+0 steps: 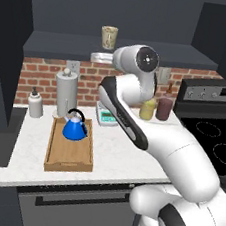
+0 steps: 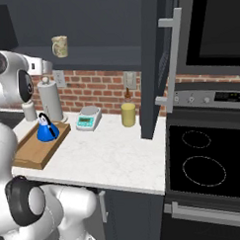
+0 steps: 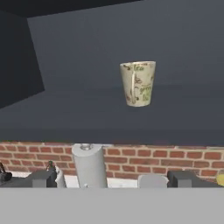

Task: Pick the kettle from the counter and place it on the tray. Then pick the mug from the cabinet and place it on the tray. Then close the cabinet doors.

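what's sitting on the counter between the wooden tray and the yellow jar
A small white kitchen scale with a teal display stands between the tray and the yellow jar, back near the brick wall. The right base view shows it plainly.

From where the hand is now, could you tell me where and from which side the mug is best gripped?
Grip the mug across its body, coming straight in from the open front of the cabinet. It stands upright on the shelf and tapers toward the base, so I would close on the narrower lower half. The open pincer already faces it from just below. I cannot make out the handle clearly, so the body seems safer.
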You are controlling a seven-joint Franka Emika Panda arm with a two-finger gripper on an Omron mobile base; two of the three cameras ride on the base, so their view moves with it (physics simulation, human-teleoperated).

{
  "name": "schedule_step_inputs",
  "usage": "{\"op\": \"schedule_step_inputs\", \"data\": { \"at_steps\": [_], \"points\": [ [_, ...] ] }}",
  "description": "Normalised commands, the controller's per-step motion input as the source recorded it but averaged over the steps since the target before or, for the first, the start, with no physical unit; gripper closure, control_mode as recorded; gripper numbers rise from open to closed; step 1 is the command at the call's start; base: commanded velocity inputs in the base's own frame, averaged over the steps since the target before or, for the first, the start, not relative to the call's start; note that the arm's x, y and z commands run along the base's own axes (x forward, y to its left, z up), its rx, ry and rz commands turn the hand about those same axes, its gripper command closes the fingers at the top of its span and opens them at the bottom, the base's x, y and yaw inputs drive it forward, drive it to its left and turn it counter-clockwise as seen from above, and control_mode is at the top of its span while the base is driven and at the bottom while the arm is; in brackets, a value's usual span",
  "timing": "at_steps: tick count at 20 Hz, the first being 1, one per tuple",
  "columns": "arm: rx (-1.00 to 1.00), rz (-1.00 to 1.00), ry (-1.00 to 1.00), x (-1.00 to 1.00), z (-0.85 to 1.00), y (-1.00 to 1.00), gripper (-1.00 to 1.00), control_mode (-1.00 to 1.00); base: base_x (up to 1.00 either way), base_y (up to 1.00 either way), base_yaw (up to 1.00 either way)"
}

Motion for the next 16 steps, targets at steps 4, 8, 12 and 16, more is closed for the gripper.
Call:
{"op": "schedule_step_inputs", "data": {
  "at_steps": [4,8,12,16],
  "points": [
    [0.0,-0.05,0.01,0.54,0.03,0.22,-1.0,-1.0,0.0,0.0,0.0],
    [0.0,-0.03,0.0,0.39,0.34,0.05,-1.0,-1.0,0.0,0.0,0.0],
    [0.0,-0.05,0.0,0.22,0.4,-0.09,-1.0,-1.0,0.0,0.0,0.0],
    [0.0,-0.06,0.01,0.36,0.14,-0.06,-1.0,-1.0,0.0,0.0,0.0]
  ]
}}
